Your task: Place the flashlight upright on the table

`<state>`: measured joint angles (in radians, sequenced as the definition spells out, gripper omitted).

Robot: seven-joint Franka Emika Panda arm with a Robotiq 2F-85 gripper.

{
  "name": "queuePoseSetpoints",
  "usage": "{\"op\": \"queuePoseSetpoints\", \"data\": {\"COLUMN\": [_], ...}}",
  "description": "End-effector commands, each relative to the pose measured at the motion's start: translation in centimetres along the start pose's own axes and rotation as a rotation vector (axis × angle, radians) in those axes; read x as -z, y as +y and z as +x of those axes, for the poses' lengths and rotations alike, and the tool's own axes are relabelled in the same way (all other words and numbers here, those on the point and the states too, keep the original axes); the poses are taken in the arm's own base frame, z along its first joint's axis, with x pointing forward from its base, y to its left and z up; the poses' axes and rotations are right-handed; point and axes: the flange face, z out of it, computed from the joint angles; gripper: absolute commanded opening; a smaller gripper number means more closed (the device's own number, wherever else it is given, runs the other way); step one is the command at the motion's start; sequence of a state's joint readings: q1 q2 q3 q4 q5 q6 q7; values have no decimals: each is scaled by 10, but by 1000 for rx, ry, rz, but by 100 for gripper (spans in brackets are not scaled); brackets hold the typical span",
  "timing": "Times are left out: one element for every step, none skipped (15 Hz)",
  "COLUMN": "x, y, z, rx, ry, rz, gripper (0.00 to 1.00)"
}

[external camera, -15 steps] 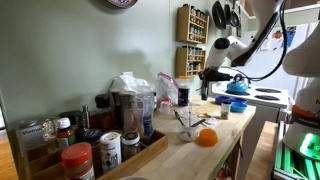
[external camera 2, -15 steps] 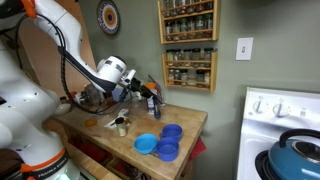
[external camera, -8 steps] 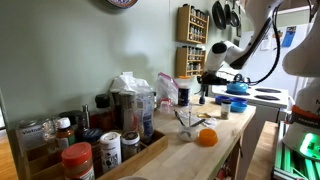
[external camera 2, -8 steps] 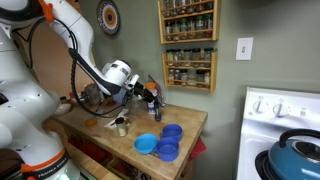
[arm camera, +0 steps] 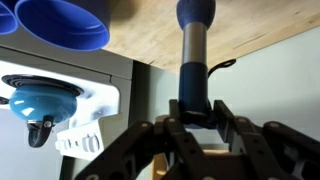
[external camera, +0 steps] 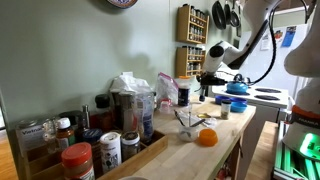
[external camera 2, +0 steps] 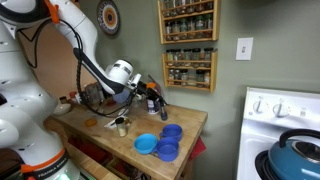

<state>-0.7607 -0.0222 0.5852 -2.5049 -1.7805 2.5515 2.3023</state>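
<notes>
Flashlight [arm camera: 193,55] upright between clamped fingers [arm camera: 232,128]

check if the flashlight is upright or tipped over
Upright: the flashlight runs straight from the closed end effector to the table, blue end first. Contact: cannot tell.

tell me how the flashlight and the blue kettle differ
The flashlight is a slim grey barrel with a blue head; the kettle is squat, round and mostly blue. The flashlight is held in the gripper, head toward the wooden table; the kettle sits free on the white stove. Both carry blue.
</notes>
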Motion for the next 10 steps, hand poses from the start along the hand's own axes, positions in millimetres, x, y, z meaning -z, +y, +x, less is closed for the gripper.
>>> {"op": "queuePoseSetpoints", "data": {"x": [-4,-3,-3,-3,-3,-3,-3,-4,-4,-5], "y": [-8,-11,-14,-16,-18,-18,-19,-19,-20,-20], "z": [-7,-11,-15,-19,-21,-23,-24,-24,-23,-22], "rx": [38,46,51,55,59,60,61,61,57,55], "ry": [49,48,35,28,23,19,17,16,16,15], "rz": [-14,-16,-10,-6,-3,-1,1,0,1,-1], "gripper": [13,13,13,13,13,13,13,13,13,13]}}
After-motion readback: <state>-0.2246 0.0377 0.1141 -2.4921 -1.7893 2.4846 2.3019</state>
